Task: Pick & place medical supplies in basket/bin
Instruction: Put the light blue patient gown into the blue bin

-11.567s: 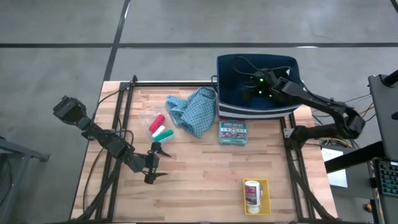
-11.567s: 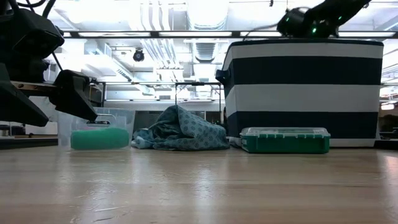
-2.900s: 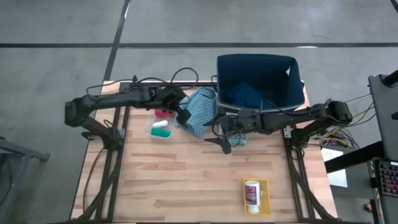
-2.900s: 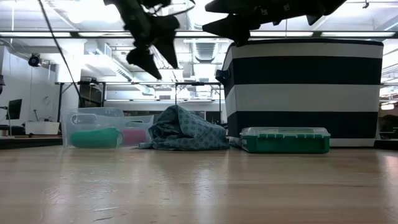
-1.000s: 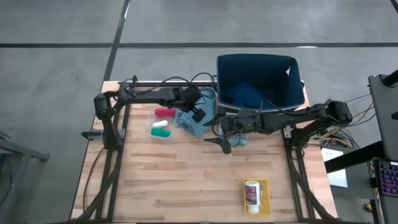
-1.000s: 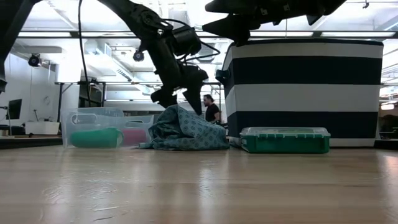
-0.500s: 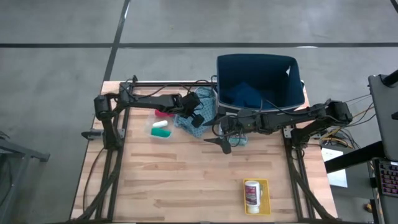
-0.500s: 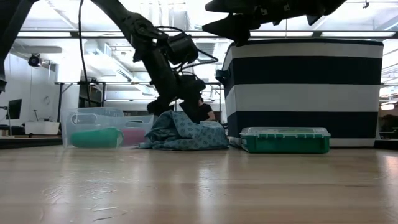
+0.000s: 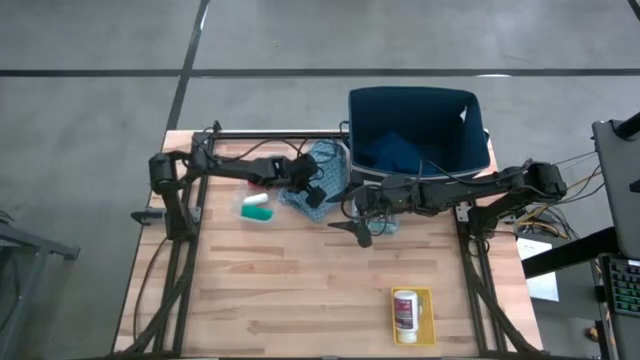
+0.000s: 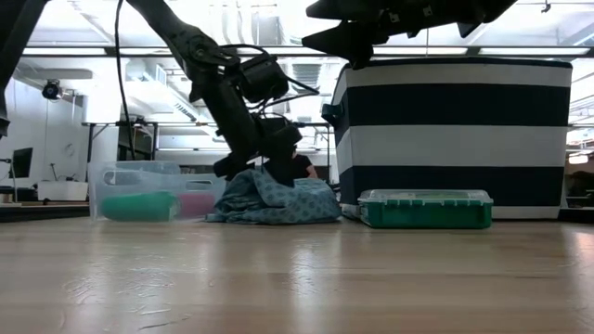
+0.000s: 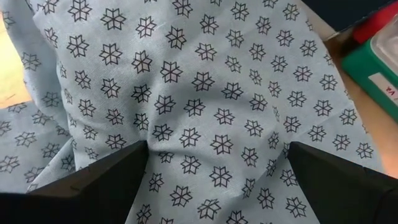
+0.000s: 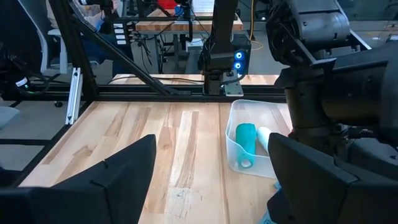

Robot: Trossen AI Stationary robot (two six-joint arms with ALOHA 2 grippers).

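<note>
Left end effector (image 9: 311,190), fingers apart, straddles the light-blue patterned cloth (image 11: 199,106); best press deeper before pinching a fold.

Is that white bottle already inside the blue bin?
No, the white pill bottle lies on the table's near side, far from the blue bin.

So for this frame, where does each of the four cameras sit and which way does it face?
High: overhead, straight down on the table; both arms show.
Low: table height, level across to the striped bin; left hand on the light-blue cloth.
Left wrist: tight on that cloth; own fingers spread.
Right wrist: faces the cylinder tray, empty.
All four share the cloth.
</note>
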